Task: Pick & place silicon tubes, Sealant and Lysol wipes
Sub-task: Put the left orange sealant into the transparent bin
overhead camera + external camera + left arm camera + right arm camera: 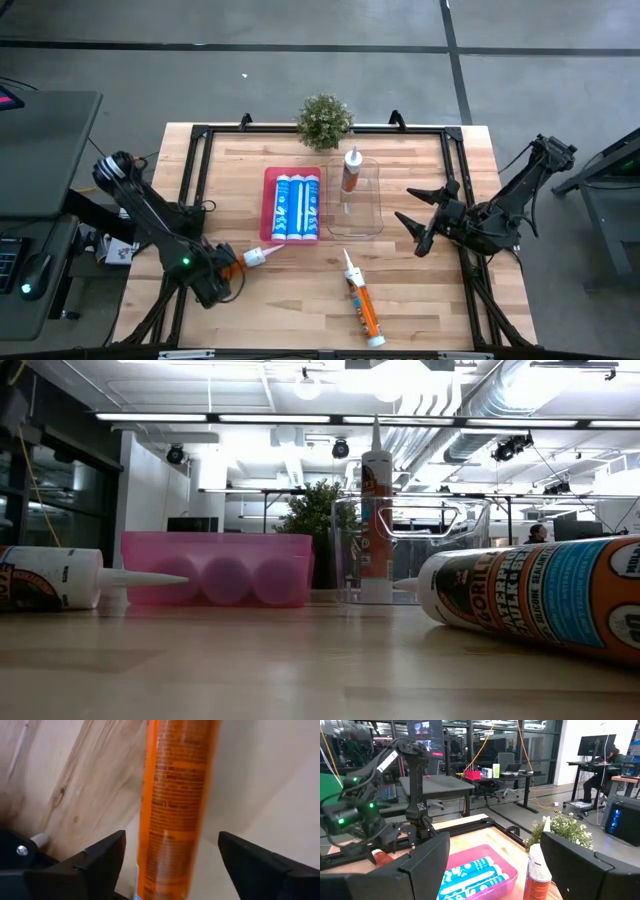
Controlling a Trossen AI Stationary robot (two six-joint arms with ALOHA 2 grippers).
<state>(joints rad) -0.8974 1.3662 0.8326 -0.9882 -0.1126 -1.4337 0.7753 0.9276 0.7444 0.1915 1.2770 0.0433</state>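
Tabletop [420, 290]: orange sealant tube [175, 805] lies between left gripper [170, 857] fingers.

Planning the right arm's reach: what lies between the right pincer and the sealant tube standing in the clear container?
In the high view, only the clear container's wall and bare tabletop separate the right pincer from the standing tube.

One orange tube [363, 305] lies flat, another [351, 172] upright in the clear bin [372, 215]

Orange tube [175, 805] blurred, ends cut off; label text illegible.
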